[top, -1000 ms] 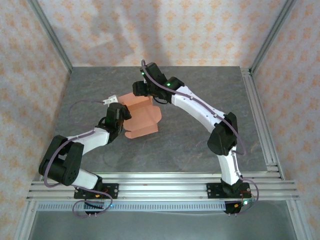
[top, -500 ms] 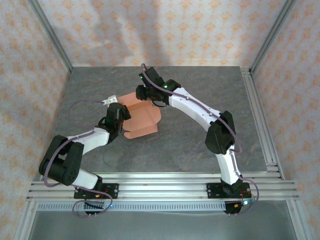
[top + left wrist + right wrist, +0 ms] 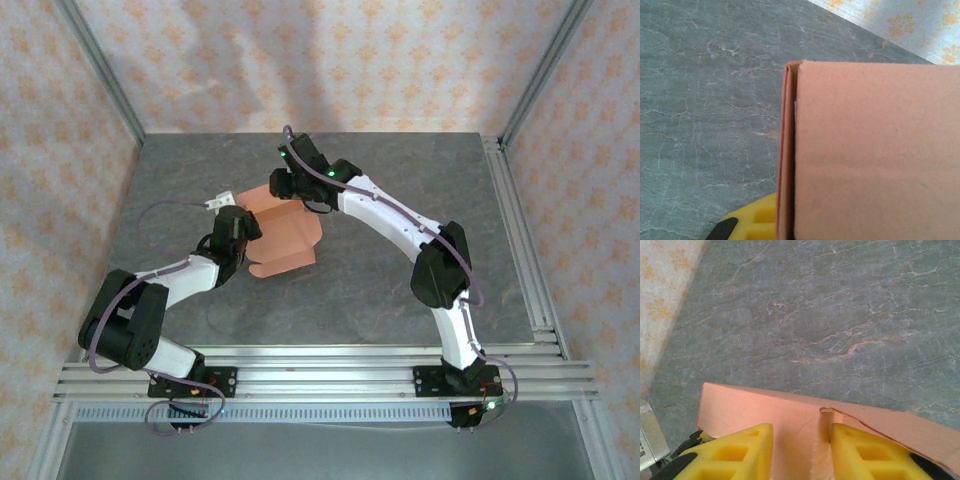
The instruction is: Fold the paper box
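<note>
Salmon-orange card is lying in the middle of the grey worktop (image 3: 400, 200) in the top view: this is the paper box (image 3: 287, 240), partly folded, with a rounded flap pointing right. The left gripper (image 3: 243, 222) is sitting at its left edge and the right gripper (image 3: 283, 187) is coming down on its far edge. Compared with a second ago, the right gripper is now standing in about the same place. The raised far flap is looking smaller, as if it is being pushed down. In the last half second almost nothing is moving. I am judging that the far fold is being set while the left side is being held steady.

Looking through the left wrist camera, the card is filling the right half, with a doubled edge running down beside one yellow fingertip (image 3: 757, 225). The left jaws are clenched, and it looks like they are nipping this left wall of the box.

Looking through the right wrist camera, two yellow fingers (image 3: 740, 452) are standing partly apart, with the card face stretching across the gap and past both sides. A small notch is showing between them. Whether these jaws are pinching the card or only pressing on it, I cannot tell.

As a container, the box is not yet closed, and it is carrying nothing that I can see.
</note>
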`<state>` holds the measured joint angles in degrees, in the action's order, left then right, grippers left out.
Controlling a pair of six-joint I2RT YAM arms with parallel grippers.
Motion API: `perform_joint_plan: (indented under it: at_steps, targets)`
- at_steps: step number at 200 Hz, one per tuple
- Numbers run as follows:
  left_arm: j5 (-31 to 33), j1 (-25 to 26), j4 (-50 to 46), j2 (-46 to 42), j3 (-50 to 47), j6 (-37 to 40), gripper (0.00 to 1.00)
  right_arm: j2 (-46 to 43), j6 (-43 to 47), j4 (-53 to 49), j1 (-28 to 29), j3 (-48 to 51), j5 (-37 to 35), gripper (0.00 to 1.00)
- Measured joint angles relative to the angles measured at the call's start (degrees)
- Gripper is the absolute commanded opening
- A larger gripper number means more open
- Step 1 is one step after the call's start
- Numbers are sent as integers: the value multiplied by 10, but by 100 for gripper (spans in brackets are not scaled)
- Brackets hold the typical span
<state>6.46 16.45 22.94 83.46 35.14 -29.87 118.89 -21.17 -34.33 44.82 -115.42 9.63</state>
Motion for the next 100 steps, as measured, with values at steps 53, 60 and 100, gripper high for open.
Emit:
perform_joint_plan:
  at_steps: [53,60,100]
  targets:
    - [0,0,0,0,0,0,0,-22,5,4,0,27,0,53]
    - [0,0,0,0,0,0,0,-29,8,7,0,34,-1,56]
    - [0,0,0,0,0,0,0,-103,22,45,0,111,-5,59]
